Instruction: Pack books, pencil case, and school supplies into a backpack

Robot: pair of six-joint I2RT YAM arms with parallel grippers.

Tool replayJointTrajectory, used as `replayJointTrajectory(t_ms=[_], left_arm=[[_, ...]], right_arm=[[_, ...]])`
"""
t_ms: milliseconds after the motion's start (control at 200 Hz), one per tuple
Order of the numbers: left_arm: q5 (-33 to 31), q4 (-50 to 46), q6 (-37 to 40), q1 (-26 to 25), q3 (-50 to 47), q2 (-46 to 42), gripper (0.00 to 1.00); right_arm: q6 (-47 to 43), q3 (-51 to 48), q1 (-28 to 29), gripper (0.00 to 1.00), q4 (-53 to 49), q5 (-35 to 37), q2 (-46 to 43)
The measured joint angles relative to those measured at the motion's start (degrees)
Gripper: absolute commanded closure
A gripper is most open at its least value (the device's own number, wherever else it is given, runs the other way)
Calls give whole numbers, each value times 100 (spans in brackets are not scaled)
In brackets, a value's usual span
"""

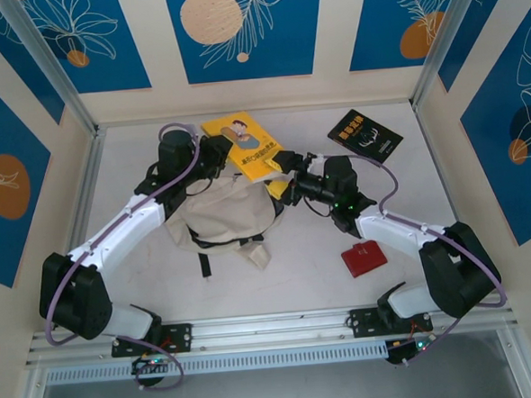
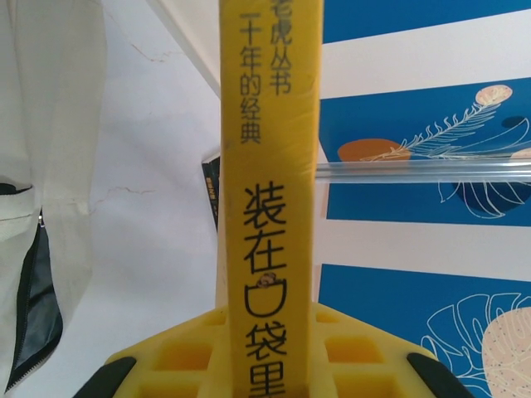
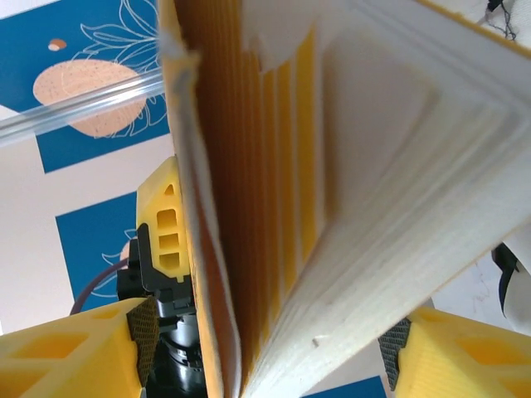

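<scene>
A yellow book is at the far middle of the table, over the far edge of the cream backpack, which lies slumped between the two arms. The left gripper is clamped on the book's spine. The right gripper straddles the book's fanned pages with its fingers spread, a gap showing beside one pad.

A black book lies flat at the far right, well apart. A small red flat thing lies near the right arm. The table is pale grey-white. The walls are cream with blue panels showing white leaves and orange circles.
</scene>
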Motion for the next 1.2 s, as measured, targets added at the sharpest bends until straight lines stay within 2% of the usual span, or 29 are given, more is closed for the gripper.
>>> replayJointTrajectory(t_ms=[400, 580, 755, 815, 855, 970, 1030, 1110, 1200], left_arm=[[-17, 127, -85, -33, -146, 0, 87], [-37, 151, -138, -33, -216, 0, 86], [-35, 197, -168, -52, -345, -4, 81], [-24, 197, -188, -61, -437, -39, 74], [-13, 203, -203, -66, -514, -87, 66], [4, 42, -114, -74, -664, -293, 29], [-9, -197, 57, -76, -664, -431, 17], [-103, -721, 411, -79, -660, -656, 9], [-223, -1478, 966, -81, -566, -807, 7]], right_arm=[[310, -20, 131, 43, 275, 468, 162], [409, -92, 151, 56, 402, 664, 160], [428, -229, 151, 77, 319, 807, 48], [348, -245, 146, 83, 225, 813, -50], [343, -254, 140, 88, 155, 831, -120], [140, -262, 33, 96, -326, 831, -365], [-87, -254, -90, 99, -892, 835, -581], [-538, -181, -254, 100, -1884, 901, -957], [-1123, 26, -476, 100, -3095, 1036, -1410]])
